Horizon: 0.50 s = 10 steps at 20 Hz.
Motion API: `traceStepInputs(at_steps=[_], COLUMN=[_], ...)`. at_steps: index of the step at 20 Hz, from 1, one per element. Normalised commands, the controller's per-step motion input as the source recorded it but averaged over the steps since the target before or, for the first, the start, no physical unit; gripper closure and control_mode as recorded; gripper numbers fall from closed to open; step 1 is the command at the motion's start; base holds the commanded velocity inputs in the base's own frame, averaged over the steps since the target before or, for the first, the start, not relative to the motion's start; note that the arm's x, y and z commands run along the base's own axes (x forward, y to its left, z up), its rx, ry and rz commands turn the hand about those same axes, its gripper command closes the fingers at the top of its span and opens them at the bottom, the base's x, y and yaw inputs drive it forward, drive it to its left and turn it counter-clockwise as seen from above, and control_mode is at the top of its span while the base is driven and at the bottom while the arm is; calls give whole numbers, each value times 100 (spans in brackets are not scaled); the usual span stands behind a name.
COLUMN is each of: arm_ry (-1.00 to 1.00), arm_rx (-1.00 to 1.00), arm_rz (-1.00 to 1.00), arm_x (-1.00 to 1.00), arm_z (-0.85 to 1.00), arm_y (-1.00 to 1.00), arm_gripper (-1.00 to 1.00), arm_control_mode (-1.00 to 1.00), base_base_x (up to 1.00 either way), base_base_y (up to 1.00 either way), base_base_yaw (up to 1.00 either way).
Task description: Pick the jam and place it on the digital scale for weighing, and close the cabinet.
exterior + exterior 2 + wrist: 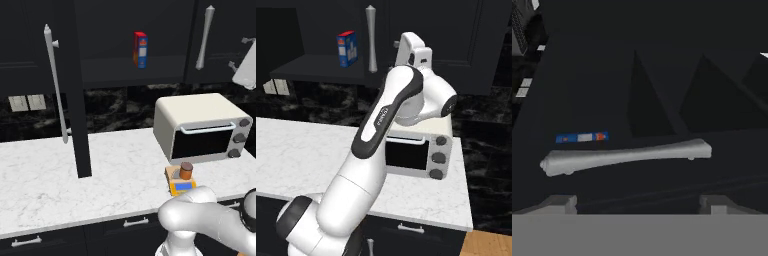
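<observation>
White marble counter [45,172] runs across a dark kitchen with a black stone backsplash. Taking the white toaster oven [200,127] on that counter as the landmark: the digital scale [180,182], small and orange-yellow with a blue display strip, sits just in front of the oven's lower left corner, near the counter's front edge. The jam [186,171], an orange-brown jar with a darker lid, stands upright on the scale's platform.

Above and to the left of the oven, the cabinet [100,40] is open. One black door [75,90] juts out edge-on over the counter, well left of the oven, with a long silver bar handle [56,85] beside it. On the shelf inside, up and left of the oven, stands a red and blue box [140,49]; its printing is too small to read. Directly above the oven a second silver bar handle [204,37] hangs on the other door.

The gripper [639,202] is up in front of the cabinet, above the oven's right end, its white hand at the right edge of the left base view. In the hand view its two pale grey fingertips [559,204] stand wide apart, grasping nothing, with a silver handle lying across just beyond them, not touching.

Left of the jutting door the counter is bare. Two pale wall switches [27,102] sit on the backsplash far left of the oven. Drawers with short handles [136,222] lie below the counter.
</observation>
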Motion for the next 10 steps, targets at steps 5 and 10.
traceStepInputs(at_steps=[5, 10], arm_ry=[-6, 0], arm_rx=[0, -1], arm_rz=[-2, -4], arm_x=[-100, -100], arm_z=[28, 36], arm_y=[9, -1], arm_gripper=[-100, -100], arm_control_mode=[-100, -100], base_base_x=[0, 0], base_base_y=[0, 0], base_base_yaw=[0, 0])
